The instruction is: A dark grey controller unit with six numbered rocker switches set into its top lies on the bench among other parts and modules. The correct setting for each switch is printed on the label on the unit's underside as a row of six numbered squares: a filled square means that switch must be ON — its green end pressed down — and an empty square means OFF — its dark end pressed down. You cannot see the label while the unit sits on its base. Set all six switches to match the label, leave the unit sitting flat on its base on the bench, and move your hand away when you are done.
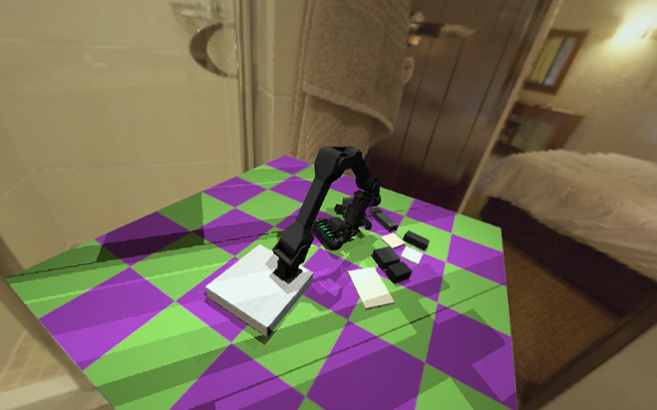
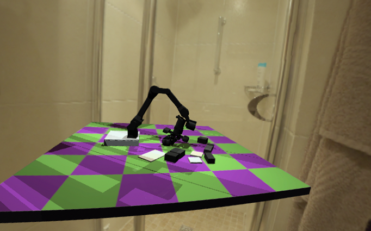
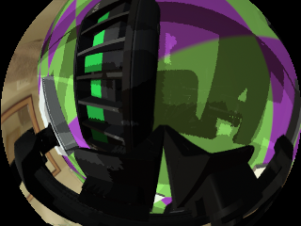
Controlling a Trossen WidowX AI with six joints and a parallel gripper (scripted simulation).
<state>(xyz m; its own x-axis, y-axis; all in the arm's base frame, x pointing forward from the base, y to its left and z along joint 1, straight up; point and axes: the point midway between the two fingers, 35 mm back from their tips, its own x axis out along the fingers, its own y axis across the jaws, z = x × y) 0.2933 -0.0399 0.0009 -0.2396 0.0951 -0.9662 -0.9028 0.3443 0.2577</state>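
Note:
The dark grey controller unit has its row of rocker switches facing up and to the left in the wrist view. Several green ends show as bright patches; the one nearest the gripper is darker. Which ends are pressed down is hard to tell. Its long right side wall shows large and close in the wrist view; whether its base lies flat is unclear. My gripper is shut and empty, its fingertips low beside the near right end of the unit. Whether they touch it is unclear. The underside label is hidden.
Dark blocks and pale flat cards lie on the chequered bench on the door side of the unit. The arm stands on a white slab.

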